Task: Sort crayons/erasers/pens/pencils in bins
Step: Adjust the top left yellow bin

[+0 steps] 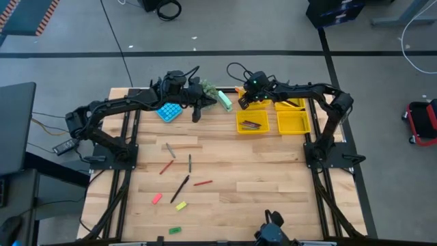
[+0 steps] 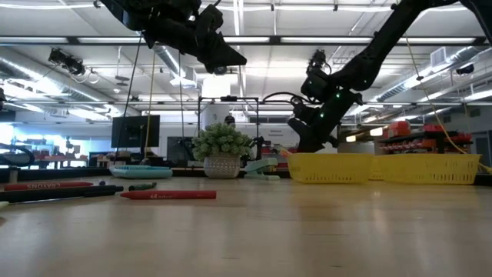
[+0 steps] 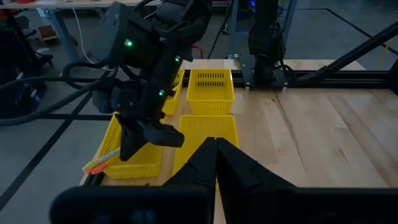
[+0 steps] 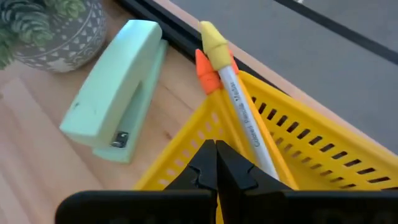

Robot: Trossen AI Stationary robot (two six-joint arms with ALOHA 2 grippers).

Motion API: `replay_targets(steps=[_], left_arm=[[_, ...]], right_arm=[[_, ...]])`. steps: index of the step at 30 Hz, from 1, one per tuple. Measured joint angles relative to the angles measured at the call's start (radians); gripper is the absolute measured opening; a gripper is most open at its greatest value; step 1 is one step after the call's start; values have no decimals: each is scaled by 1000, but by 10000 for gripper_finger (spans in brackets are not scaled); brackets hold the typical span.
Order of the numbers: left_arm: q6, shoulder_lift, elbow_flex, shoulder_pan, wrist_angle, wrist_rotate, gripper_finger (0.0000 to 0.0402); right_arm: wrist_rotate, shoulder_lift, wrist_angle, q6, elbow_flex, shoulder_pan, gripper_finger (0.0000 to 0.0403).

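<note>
Four yellow bins (image 1: 293, 123) stand at the table's far right. My right gripper (image 4: 216, 148) is shut and slants down over the far-left bin (image 4: 311, 155). A whitish pencil (image 4: 244, 106) with a yellow cap and an orange pencil (image 4: 204, 70) lean on that bin's corner, their ends poking out over the rim. Dark pens (image 1: 252, 124) lie in the near-left bin. Loose on the table lie red crayons (image 1: 203, 183), pens (image 1: 179, 188) and pink, yellow and green erasers (image 1: 156, 199). My left gripper (image 3: 216, 144) hangs shut and empty above the table by the blue calculator (image 1: 168, 111). My right gripper's shut fingers (image 4: 199, 163) come slanting down from above right beside the whitish pencil's shaft (image 4: 258, 146), inside the bin's corner. I cannot tell whether they touch the pencil. Nothing shows between the fingers.
A potted plant (image 1: 208, 89) and a pale green stapler (image 4: 115, 93) stand at the far edge, just left of the bins. The table's right half in front of the bins is bare wood (image 1: 287, 184).
</note>
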Motion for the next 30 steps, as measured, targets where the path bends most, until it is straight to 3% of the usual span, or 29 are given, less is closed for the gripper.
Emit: replay_targets(steps=[6, 19, 25, 30], left_arm=[[0, 0, 0, 0, 0, 0, 19], [0, 0, 0, 0, -5, 0, 14], [0, 0, 0, 0, -25, 0, 26], [1, 0, 0, 0, -54, 0, 20]], right_arm=[[-47, 0, 0, 16, 0, 15, 6], [-48, -1, -33, 44, 25, 29, 13], [-49, -1, -225, 8, 170, 33, 64], [-55, -3, -515, -84, 301, 73, 98]])
